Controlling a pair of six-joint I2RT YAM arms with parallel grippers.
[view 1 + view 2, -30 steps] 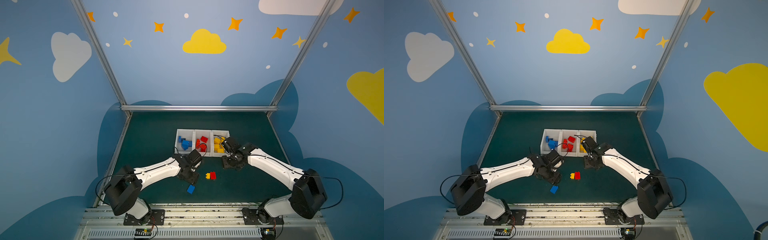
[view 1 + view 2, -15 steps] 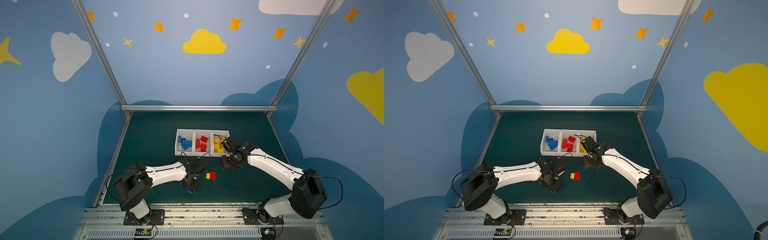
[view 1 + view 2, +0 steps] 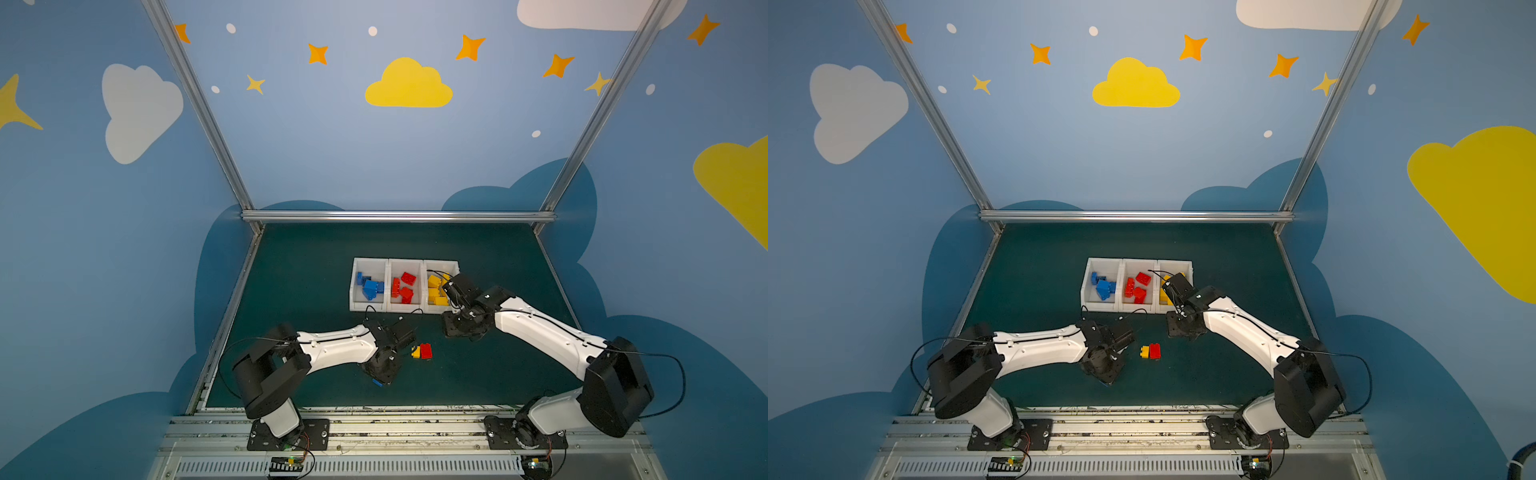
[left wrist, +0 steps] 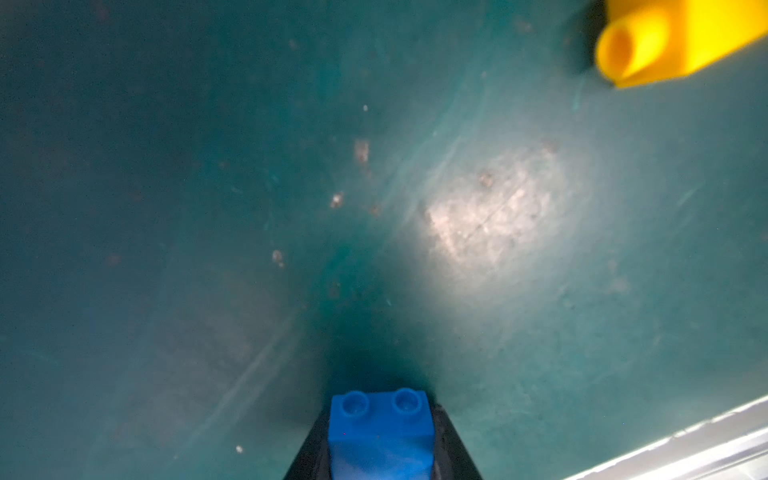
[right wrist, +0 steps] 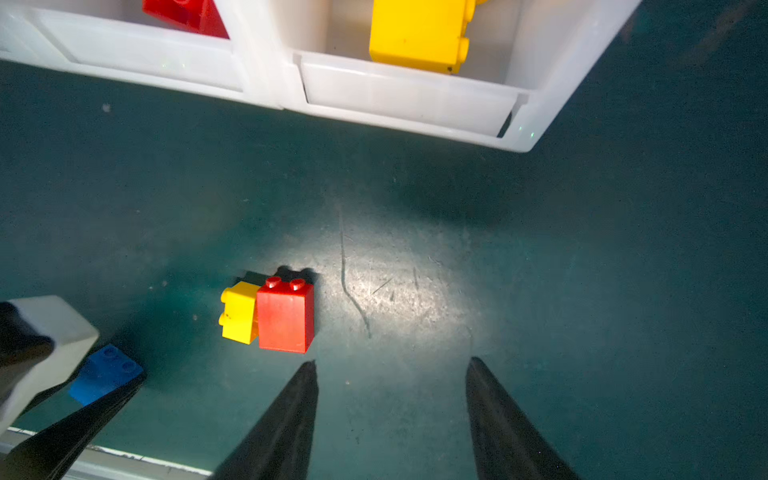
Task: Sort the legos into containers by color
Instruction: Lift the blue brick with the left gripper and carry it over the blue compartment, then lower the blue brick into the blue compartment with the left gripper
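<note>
My left gripper [image 3: 384,372] is down at the mat near the front edge, shut on a blue lego [image 4: 380,432] whose studs are in sight of the wrist camera; only a sliver of the blue lego [image 3: 377,381] shows beneath it in a top view. A yellow lego [image 3: 415,352] and a red lego [image 3: 426,351] lie touching on the mat just right of it. My right gripper [image 5: 392,361] hangs open and empty over the mat in front of the containers. The three white containers hold blue [image 3: 354,286], red [image 3: 405,308] and yellow [image 3: 440,262] legos.
A metal rail [image 3: 374,409] runs along the mat's near edge, close to the left gripper. Aluminium frame bars [image 3: 395,216] and blue walls enclose the mat on three sides.
The left arm swung toward the near edge, came down over the blue lego and its jaws closed on it. The right arm has not moved.
</note>
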